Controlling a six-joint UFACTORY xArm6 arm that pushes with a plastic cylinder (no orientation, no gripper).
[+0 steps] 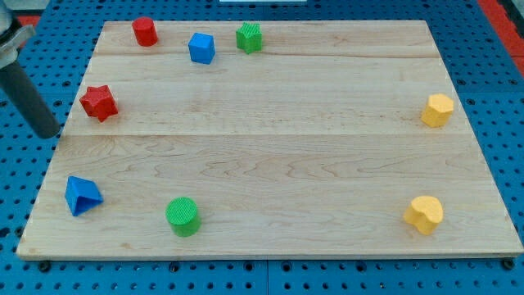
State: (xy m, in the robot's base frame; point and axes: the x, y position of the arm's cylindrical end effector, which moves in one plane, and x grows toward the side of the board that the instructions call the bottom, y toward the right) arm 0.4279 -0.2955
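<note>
Pale wooden board (270,147) on blue pegboard (499,49), my tip (49,133) just off the nine-o'clock edge, touching nothing, no fingers to open or close, nearest the red star (99,102) at two o'clock, blue triangle (82,196) near at five.

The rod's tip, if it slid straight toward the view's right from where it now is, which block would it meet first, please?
Probably the red star block, nearest my tip. It lies slightly toward the view's top, so a level path might just miss it.
</note>
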